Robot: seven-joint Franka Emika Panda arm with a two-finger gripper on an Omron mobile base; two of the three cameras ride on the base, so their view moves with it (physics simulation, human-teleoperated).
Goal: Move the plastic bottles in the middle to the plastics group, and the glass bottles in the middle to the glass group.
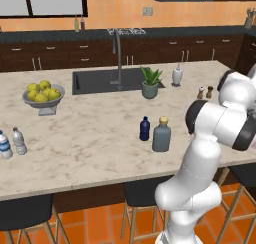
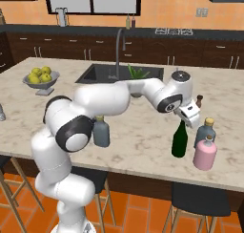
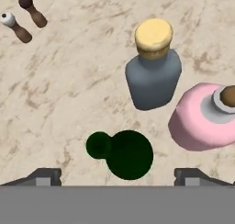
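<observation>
Green wine bottle (image 3: pixel 123 153) sits right under our gripper (image 3: pixel 117 177) — jaws spread wide, gripping nothing — with the grey-blue glass-group bottle (image 3: pixel 153 69) at 12 o'clock and the pink bottle (image 3: pixel 202 117) at 2. We'd call that one delivered. Left, from the left base view: navy plastic bottle (image 1: pixel 145 129) and squat grey-blue bottle (image 1: pixel 161 134) stand mid-counter; the clear water bottles (image 1: pixel 12 142) wait at 9 o'clock. Fruit bowl (image 1: pixel 43 102) holds yellow fruit; the sink (image 1: pixel 95 80) looks empty.
</observation>
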